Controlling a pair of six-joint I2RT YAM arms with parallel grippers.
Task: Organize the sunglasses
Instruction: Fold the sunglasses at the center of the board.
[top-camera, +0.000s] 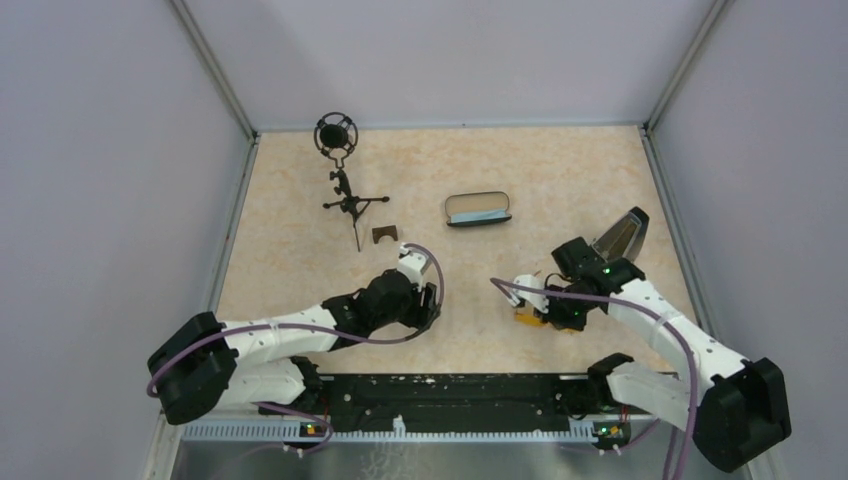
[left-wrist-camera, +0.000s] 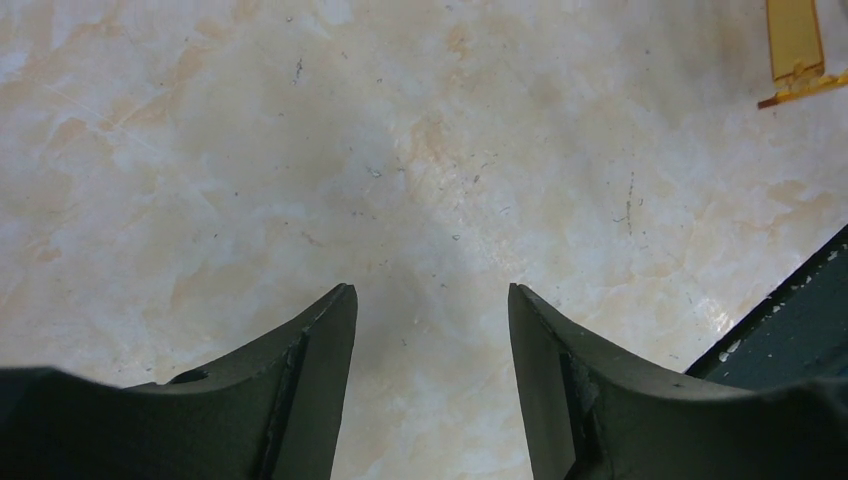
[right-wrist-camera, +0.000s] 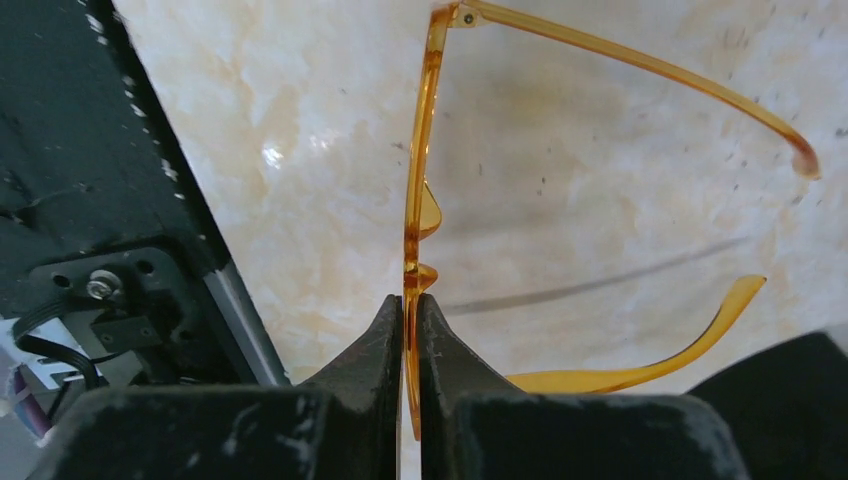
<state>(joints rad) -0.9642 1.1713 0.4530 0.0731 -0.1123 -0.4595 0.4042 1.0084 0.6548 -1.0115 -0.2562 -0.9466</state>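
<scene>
The sunglasses (right-wrist-camera: 421, 150) are translucent orange with thin arms, both unfolded out to the right in the right wrist view. My right gripper (right-wrist-camera: 410, 300) is shut on the edge of their front, which stands on edge between the jaws. From above, the sunglasses (top-camera: 527, 316) show as an orange patch at the tip of the right gripper (top-camera: 553, 310), near the table's front edge. My left gripper (left-wrist-camera: 430, 295) hovers open over bare table with nothing between its fingers. One orange tip of the sunglasses (left-wrist-camera: 795, 40) shows at the top right of its view. From above, the left gripper (top-camera: 432, 305) sits left of the sunglasses.
A black oblong case (top-camera: 478, 209) with a light blue inside lies at mid-table. A dark wedge-shaped thing (top-camera: 620, 235) stands by the right arm. A microphone on a small tripod (top-camera: 345, 185) and a small brown block (top-camera: 384, 234) stand at the back left. The black base rail (right-wrist-camera: 90, 150) runs close by.
</scene>
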